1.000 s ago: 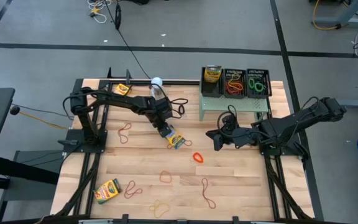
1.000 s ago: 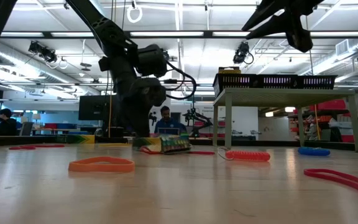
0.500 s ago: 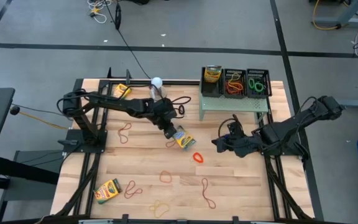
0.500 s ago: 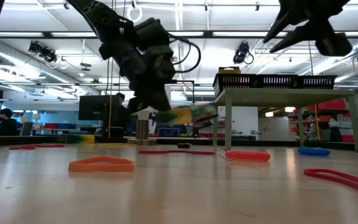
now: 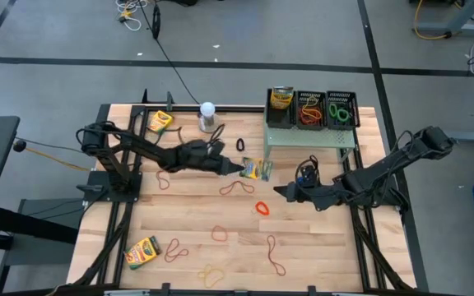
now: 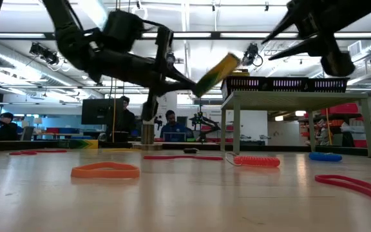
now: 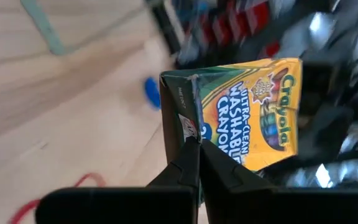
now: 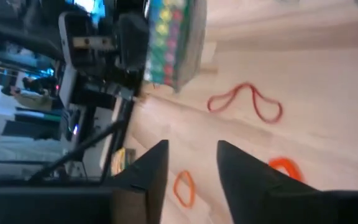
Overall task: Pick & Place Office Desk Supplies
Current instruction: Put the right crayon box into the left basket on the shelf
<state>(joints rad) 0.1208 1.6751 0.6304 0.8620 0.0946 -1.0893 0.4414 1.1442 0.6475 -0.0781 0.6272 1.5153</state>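
The left claw [image 5: 243, 168] is clenched on a crayon box [image 5: 256, 169], carried in the air just in front of the green riser [image 5: 309, 137]. Keep the pinch firm and hold the box in front of the riser for the right claw to come and take. The right claw [image 5: 280, 193] hangs released below the riser. Four crayon boxes show, three baskets, and roughly ten loose bands.

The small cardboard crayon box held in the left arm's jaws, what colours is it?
Yellow and green crayon box, with multicoloured crayon artwork; the left wrist view shows it best.
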